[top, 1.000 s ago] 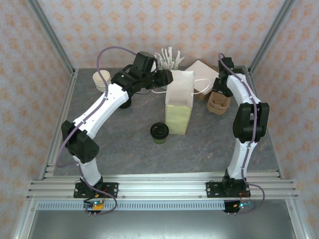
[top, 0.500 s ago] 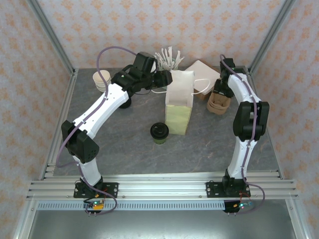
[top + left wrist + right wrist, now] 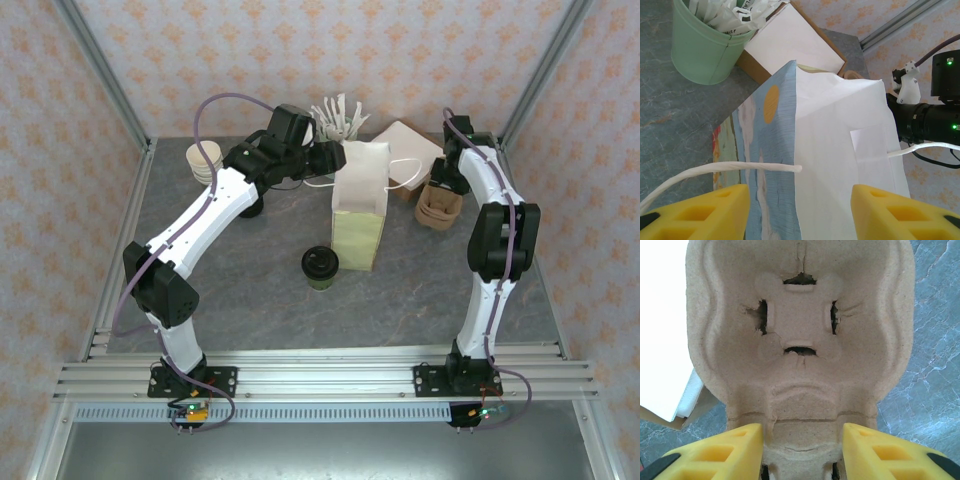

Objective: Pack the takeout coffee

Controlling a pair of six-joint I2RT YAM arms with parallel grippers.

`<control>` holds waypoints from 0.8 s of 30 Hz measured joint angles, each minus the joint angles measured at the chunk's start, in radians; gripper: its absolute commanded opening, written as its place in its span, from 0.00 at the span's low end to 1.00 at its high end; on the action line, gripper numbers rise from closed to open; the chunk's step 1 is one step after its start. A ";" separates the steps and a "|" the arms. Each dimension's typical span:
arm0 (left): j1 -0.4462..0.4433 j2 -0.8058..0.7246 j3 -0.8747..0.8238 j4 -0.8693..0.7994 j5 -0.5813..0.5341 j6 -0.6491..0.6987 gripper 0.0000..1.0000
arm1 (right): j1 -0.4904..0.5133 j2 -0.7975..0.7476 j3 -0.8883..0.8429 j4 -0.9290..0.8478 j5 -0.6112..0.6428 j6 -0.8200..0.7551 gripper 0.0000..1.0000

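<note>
The takeout coffee (image 3: 320, 266), a small green cup with a black lid, stands on the table in front of the tall paper bag (image 3: 360, 215). My left gripper (image 3: 335, 155) is at the bag's top left corner. In the left wrist view its yellow fingers (image 3: 715, 210) stand apart on either side of the bag's (image 3: 840, 150) upper edge, open, with a white handle cord between them. My right gripper (image 3: 445, 185) hangs over a stack of brown pulp cup carriers (image 3: 440, 212). Its fingers (image 3: 730, 450) flank the carrier's (image 3: 800, 330) narrow waist, open and almost touching it.
A green pot of white cutlery (image 3: 338, 118) and a flat white-topped box (image 3: 405, 145) stand behind the bag. A stack of lidless cups (image 3: 205, 160) sits at the back left. Metal frame posts and patterned walls close in the table.
The right gripper's jaws have narrowed a little round the cup carrier and its wrist has edged slightly to the right. The left arm, bag and coffee have not moved.
</note>
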 measured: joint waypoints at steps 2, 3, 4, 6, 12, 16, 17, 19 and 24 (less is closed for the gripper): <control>0.000 0.000 0.000 0.000 0.000 0.000 0.56 | -0.003 0.001 0.000 0.000 -0.003 -0.003 0.43; 0.000 0.000 0.000 0.000 0.000 0.000 0.56 | -0.003 0.002 0.000 0.000 -0.004 -0.003 0.42; 0.000 0.000 0.000 0.000 0.000 0.000 0.56 | -0.004 0.002 0.000 0.000 -0.006 -0.004 0.41; 0.000 0.000 0.000 0.000 0.000 0.000 0.56 | -0.004 0.002 0.000 0.000 -0.007 -0.006 0.40; 0.000 0.000 0.000 0.000 0.000 0.000 0.57 | -0.004 0.002 0.006 -0.005 -0.008 -0.011 0.36; 0.000 0.000 0.000 0.000 0.000 0.000 0.57 | -0.004 0.002 0.017 -0.016 -0.007 -0.011 0.34; 0.000 0.000 0.000 0.000 0.000 0.000 0.57 | -0.004 0.002 0.020 -0.017 -0.007 -0.011 0.34; 0.000 0.000 0.000 0.000 0.000 0.000 0.57 | -0.004 0.002 0.024 -0.018 -0.007 -0.011 0.33; 0.000 0.000 0.000 0.000 0.000 0.000 0.57 | -0.004 0.001 0.026 -0.019 -0.007 -0.014 0.32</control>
